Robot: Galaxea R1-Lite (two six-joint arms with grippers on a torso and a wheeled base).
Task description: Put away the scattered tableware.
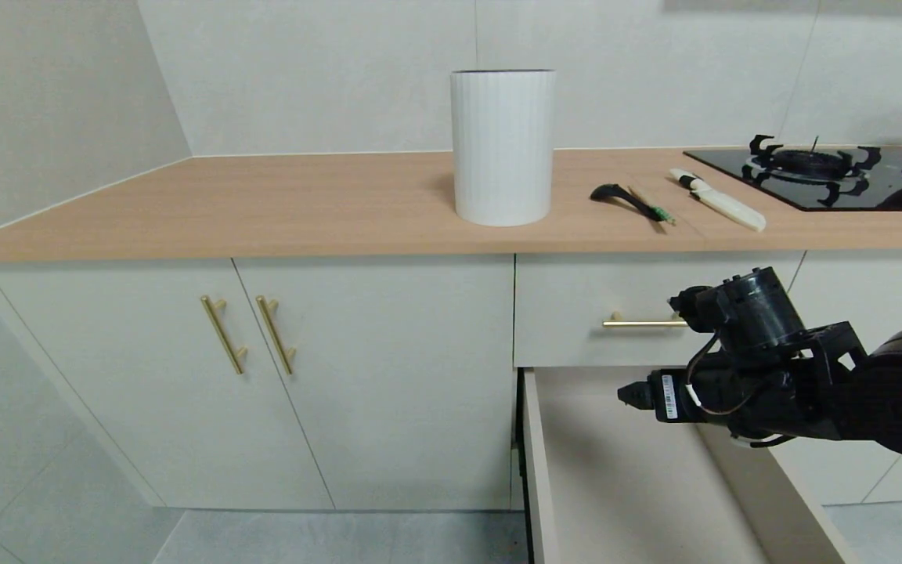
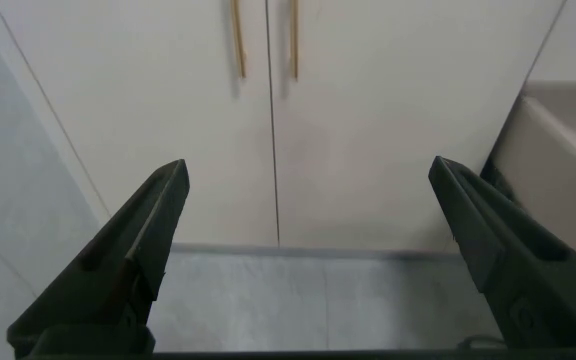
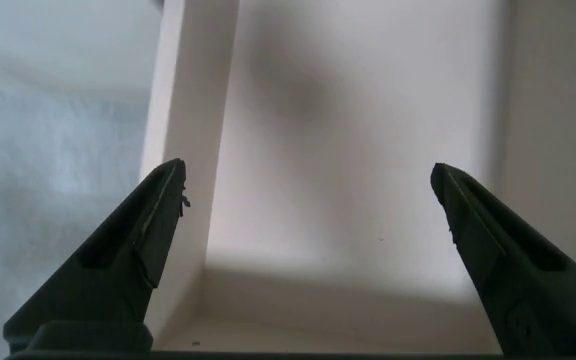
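Pale wall tiles back a wood-look countertop [image 1: 302,204], and the scattered tableware lies toward its right end, between a tall white ribbed canister [image 1: 503,149] and the black hob [image 1: 827,176]. The pieces are a black spoon [image 1: 623,197], a thin stick with a green end [image 1: 653,207] touching or just beside the spoon, and a white knife [image 1: 721,202] a little further right.

All three look light and stiff. They lie flat on a smooth top, so I judge they would skid if nudged sideways. The spoon's slim handle is best pinched across its middle from above. The knife looks smooth and possibly brittle, and should be taken by its handle. I cannot say for sure which end that is.

The right gripper [image 1: 631,395] hangs low over the open drawer [image 1: 623,478], with its jaws spread wide and nothing between them. The tableware sits above and beyond it, the spoon almost straight past its tip and the knife off to the right. The left gripper [image 2: 308,175], likewise spread and holding nothing, faces the cabinet doors [image 2: 268,100] left of the drawer, well apart from every piece.
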